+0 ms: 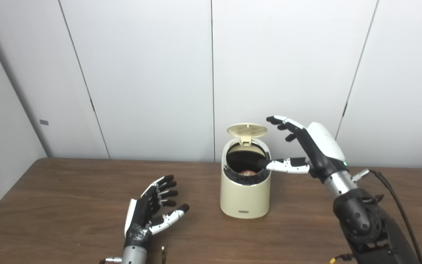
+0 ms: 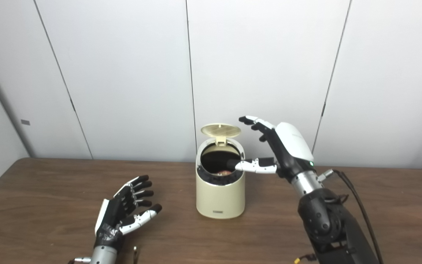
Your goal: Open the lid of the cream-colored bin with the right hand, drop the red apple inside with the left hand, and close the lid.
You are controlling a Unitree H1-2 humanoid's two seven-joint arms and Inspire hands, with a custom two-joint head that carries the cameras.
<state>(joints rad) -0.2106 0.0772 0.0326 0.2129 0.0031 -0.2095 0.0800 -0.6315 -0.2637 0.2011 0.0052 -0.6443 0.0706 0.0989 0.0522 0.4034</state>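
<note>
The cream-colored bin (image 1: 245,196) stands mid-table with its round lid (image 1: 247,130) raised upright at the back. A bit of the red apple (image 1: 247,172) shows inside the dark opening. My right hand (image 1: 306,148) hovers open at the bin's right, fingers spread just beside the lid, thumb reaching over the rim. Low over the table to the left of the bin hovers my left hand (image 1: 152,209), open and holding nothing, palm turned toward the bin.
The brown wooden table (image 1: 68,190) runs back to white wall panels (image 1: 152,73). A black cable (image 1: 398,205) trails from my right forearm. A small metal piece (image 1: 163,253) lies near my left wrist.
</note>
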